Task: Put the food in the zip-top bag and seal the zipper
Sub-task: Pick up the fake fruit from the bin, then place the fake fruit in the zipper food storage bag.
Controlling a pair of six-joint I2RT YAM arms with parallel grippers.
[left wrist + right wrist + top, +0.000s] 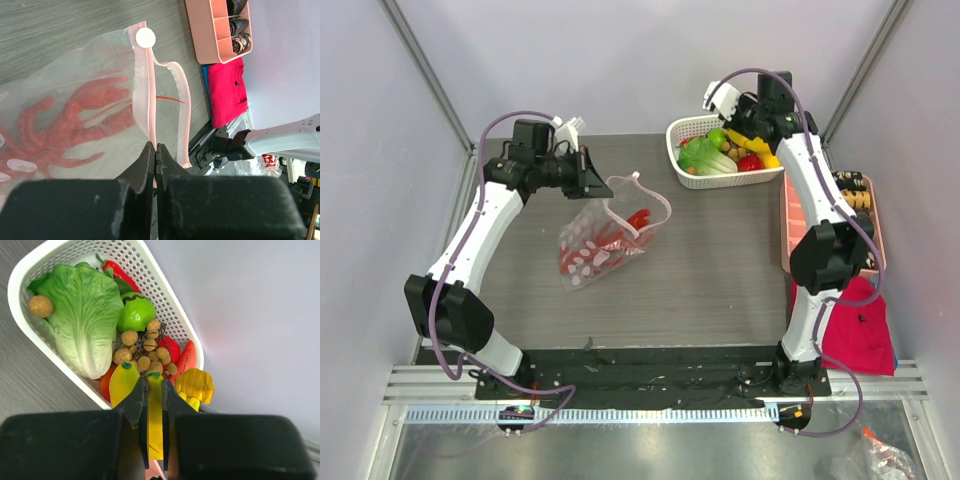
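1. Plainly, the left claw (pixel 588 172) is pressed together, its two black fingers (pixel 145 159) pinching the thin pinkish zipper (pixel 144 90) at one end of the mouth of the clear, floppy plastic zip-top bag (pixel 605 235).
2. From that pinch the zip-top bag hangs down and away from the left claw, with its far end resting on the grey wood-grain worktop (pixel 700 280).
3. Just beyond the left claw's tips the two sides of the zipper part into an open loop, so the mouth is unsealed.
4. A red toy lobster lies inside the bag, beyond the left claw and to one side of the strip.
5. The right claw (pixel 154 385) is nearly closed, gripping a yellow toy banana (pixel 155 425) that fills the narrow gap between its fingers.
6. This claw sits over the white perforated plastic basket (pixel 150 270), well apart from the bag.
7. Touching the gripped banana on one side is a second yellow banana (pixel 122 385); a lumpy yellow piece (pixel 195 385) sits on the other.
8. Just ahead of the right claw's tips lies a brown berry cluster (pixel 145 352), then a green round fruit (pixel 135 312), with a pale green toy lettuce (pixel 85 320) filling the basket's far side.
9. A pink compartment tray (pixel 785 230) stands beside the right arm.
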